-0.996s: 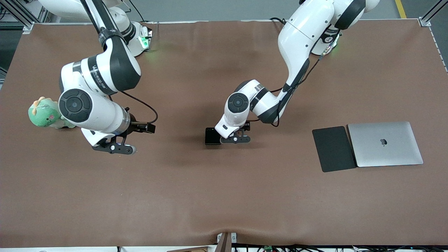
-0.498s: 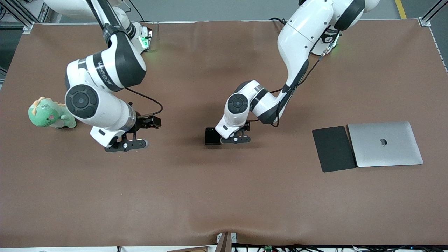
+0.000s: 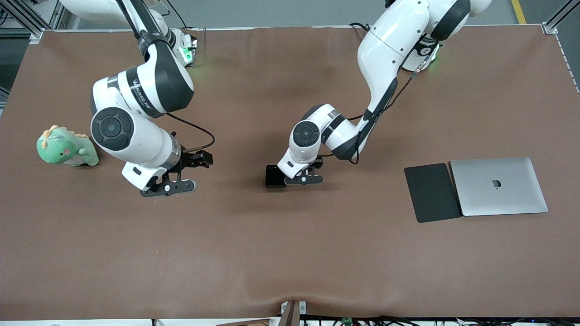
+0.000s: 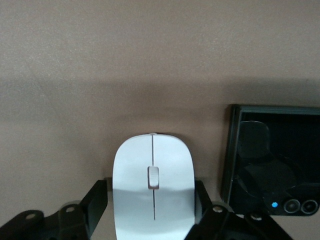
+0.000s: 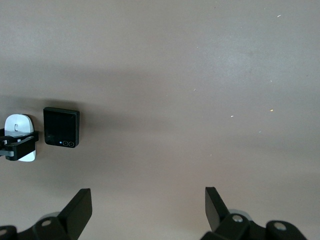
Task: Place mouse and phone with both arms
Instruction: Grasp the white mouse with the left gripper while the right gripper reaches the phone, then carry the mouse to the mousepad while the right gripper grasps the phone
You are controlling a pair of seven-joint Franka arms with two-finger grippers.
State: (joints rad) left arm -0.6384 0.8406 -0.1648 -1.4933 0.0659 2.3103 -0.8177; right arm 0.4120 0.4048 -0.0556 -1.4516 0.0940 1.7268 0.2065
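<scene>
1. Phone [image 3: 273, 175]: black, flat, rigid, folded nearly square, lying on the brown table [image 3: 290, 253] mid-table, just beside the mouse on the side toward the right arm's end. Probably the heavier of the two; glass face looks slick and breakable, so take it across opposite thin edges, clear of the lenses. Nothing holds it.
2. Mouse [image 4: 152, 185]: white, glossy, hard shell, likely light and slippery. Curved top gives no purchase, so the straighter flanks are the place to pinch. It sits flat on the table, hidden under the left wrist in the front view.
3. Left gripper [image 4: 152, 207]: down at the table, straddling the mouse; one finger [image 4: 95, 202] on each flank, at or very near the shell. Whether they have actually clamped, cannot tell. Mouse is centred between them, not lifted.
4. Right gripper [image 5: 145, 210]: spread wide, empty, over bare table toward the right arm's end, well apart from phone and mouse. From its wrist view the phone [image 5: 61, 126] shows far off. Judgement: phone pickup not yet begun.
</scene>
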